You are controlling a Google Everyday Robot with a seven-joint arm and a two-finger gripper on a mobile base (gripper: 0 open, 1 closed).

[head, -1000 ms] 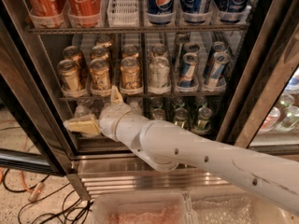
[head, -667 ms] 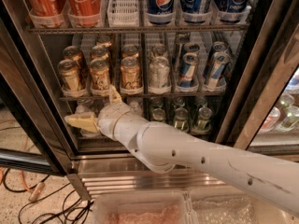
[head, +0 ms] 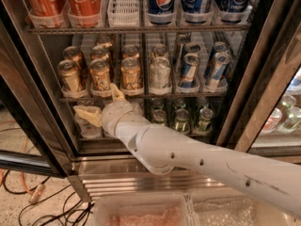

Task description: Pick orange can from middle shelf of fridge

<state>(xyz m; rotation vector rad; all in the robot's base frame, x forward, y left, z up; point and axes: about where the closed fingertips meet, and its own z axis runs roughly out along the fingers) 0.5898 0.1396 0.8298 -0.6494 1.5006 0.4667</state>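
Note:
Several short orange cans stand in the left lanes of the middle shelf (head: 207, 94) of the fridge (head: 28, 93), whose door is open. The front ones are a left can (head: 69, 76), a middle can (head: 100, 74) and a right can (head: 131, 73). My gripper (head: 101, 103) is open and empty, just below the shelf's front edge. One tan finger (head: 116, 92) points up between the middle and right front cans. The other finger (head: 87, 114) points left, below the shelf. My white arm (head: 197, 159) reaches in from the lower right.
A silver-white can (head: 160, 74) and slim blue-red-silver cans (head: 189, 69) fill the shelf's right lanes. Red Coca-Cola (head: 83, 1) and blue Pepsi containers (head: 162, 1) stand above, small clear bottles (head: 181, 120) below. Cables (head: 28, 197) lie on the floor at left.
The gripper has moved slightly toward the middle shelf, and its left finger now sits a little further right. The cans have not moved.

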